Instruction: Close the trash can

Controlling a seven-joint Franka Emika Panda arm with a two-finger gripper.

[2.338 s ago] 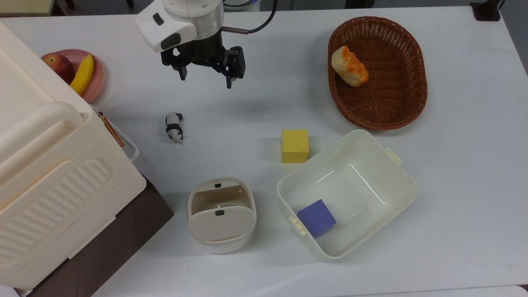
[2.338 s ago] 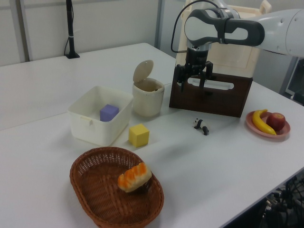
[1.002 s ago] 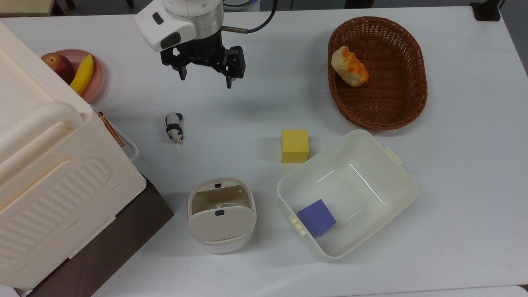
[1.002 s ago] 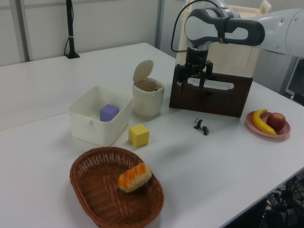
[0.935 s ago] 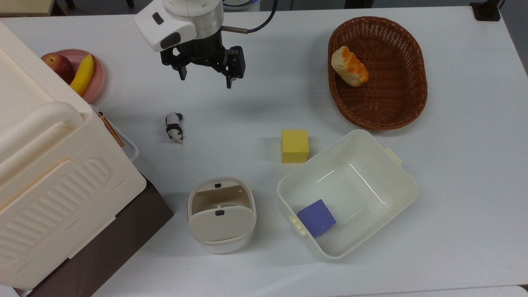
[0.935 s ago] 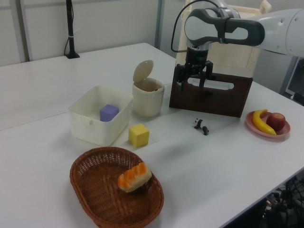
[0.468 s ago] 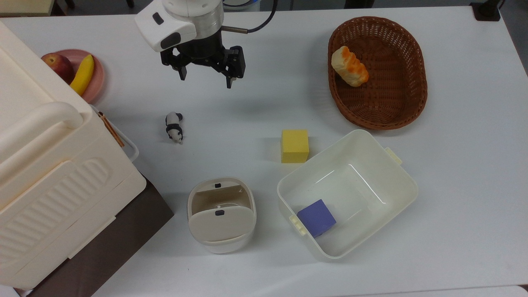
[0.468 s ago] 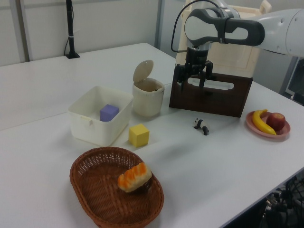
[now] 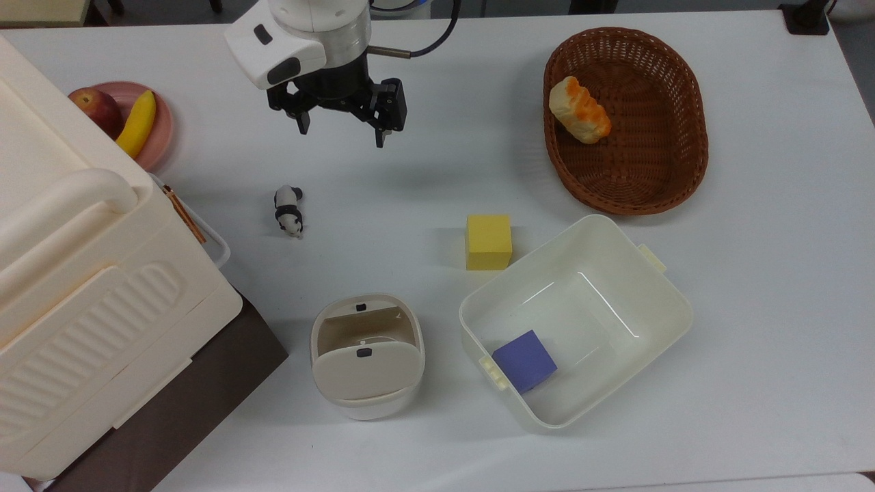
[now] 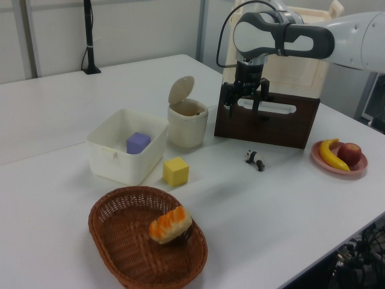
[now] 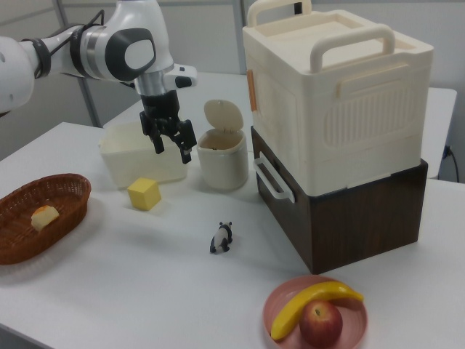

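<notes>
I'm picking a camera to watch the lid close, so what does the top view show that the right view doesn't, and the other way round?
Top view: it looks straight down into the trash can and the white tub, where a purple cube lies. Right view: from the side, the lid stands upright behind the can's opening, and the hand hangs above the table. Both: the hand is open, empty and apart from the trash can, which is not yet closed.

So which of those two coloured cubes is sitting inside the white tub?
The purple cube; it lies in the white tub. The yellow cube stands outside on the table.
</notes>
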